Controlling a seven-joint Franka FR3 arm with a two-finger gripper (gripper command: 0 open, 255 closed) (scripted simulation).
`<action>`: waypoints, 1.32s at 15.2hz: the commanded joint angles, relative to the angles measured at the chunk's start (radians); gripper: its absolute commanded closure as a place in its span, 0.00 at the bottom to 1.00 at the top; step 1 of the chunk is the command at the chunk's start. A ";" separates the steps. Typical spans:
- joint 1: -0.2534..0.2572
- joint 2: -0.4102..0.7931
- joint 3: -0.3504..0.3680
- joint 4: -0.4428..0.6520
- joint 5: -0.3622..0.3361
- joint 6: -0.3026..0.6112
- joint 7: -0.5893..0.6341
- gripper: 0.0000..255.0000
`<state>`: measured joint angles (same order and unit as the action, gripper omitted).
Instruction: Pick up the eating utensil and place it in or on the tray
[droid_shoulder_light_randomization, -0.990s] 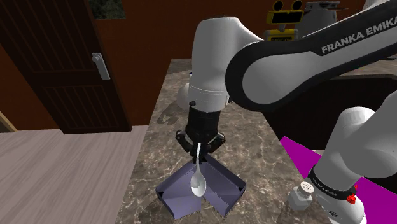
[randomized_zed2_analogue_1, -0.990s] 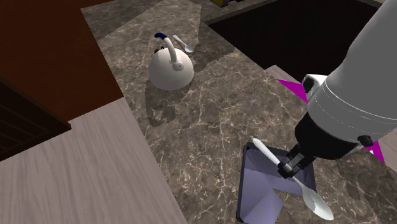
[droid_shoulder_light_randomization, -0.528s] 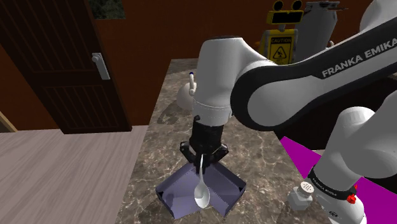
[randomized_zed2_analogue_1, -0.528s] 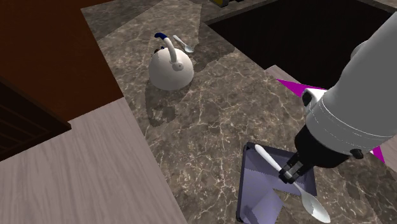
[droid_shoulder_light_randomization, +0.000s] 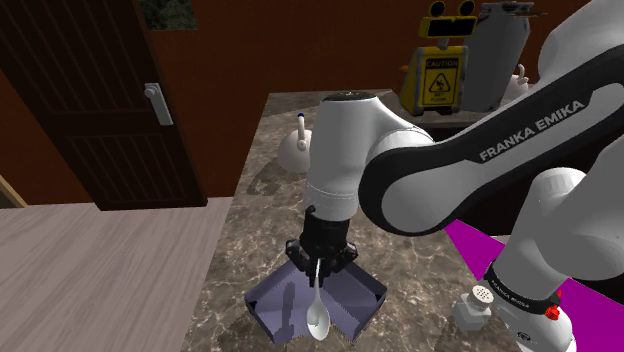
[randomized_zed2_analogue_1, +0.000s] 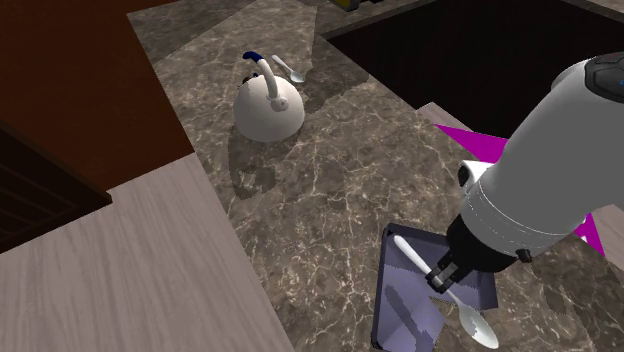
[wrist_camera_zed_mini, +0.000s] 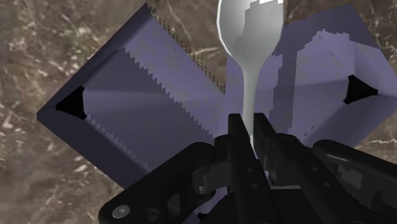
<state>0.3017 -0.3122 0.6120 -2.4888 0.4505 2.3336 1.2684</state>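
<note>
Above tray (wrist_camera_zed_mini: 127, 105), tool (wrist_camera_zed_mini: 248, 125) clasping spoon (wrist_camera_zed_mini: 251, 38), bowl cropped

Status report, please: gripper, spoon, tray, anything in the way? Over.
Gripper shut on white spoon, bowl end down. Spoon over purple tray, not yet released. Kettle far aside.

- The tray (droid_shoulder_light_randomization: 275, 305) sits on the bench (droid_shoulder_light_randomization: 265, 190), near the bench's near end.
- The hand (droid_shoulder_light_randomization: 320, 262) is just above the tray, with the spoon (droid_shoulder_light_randomization: 318, 315) pinched between its fingers, bowl end down over the tray.
- The kettle (droid_shoulder_light_randomization: 297, 147) stands farther back on the bench, well apart from the tray.
- A shaker (droid_shoulder_light_randomization: 477, 300) stands at the shoulder view's right of the tray.
- A door (droid_shoulder_light_randomization: 100, 100) is far off at that view's left.
</note>
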 joint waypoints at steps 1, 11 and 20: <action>-0.001 0.015 0.006 -0.006 -0.002 0.021 0.001 1.00; -0.001 0.015 0.006 -0.005 -0.002 0.020 0.001 0.00; 0.002 -0.084 -0.047 0.044 0.000 -0.131 -0.011 0.00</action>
<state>0.3035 -0.3923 0.5675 -2.4492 0.4519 2.2129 1.2568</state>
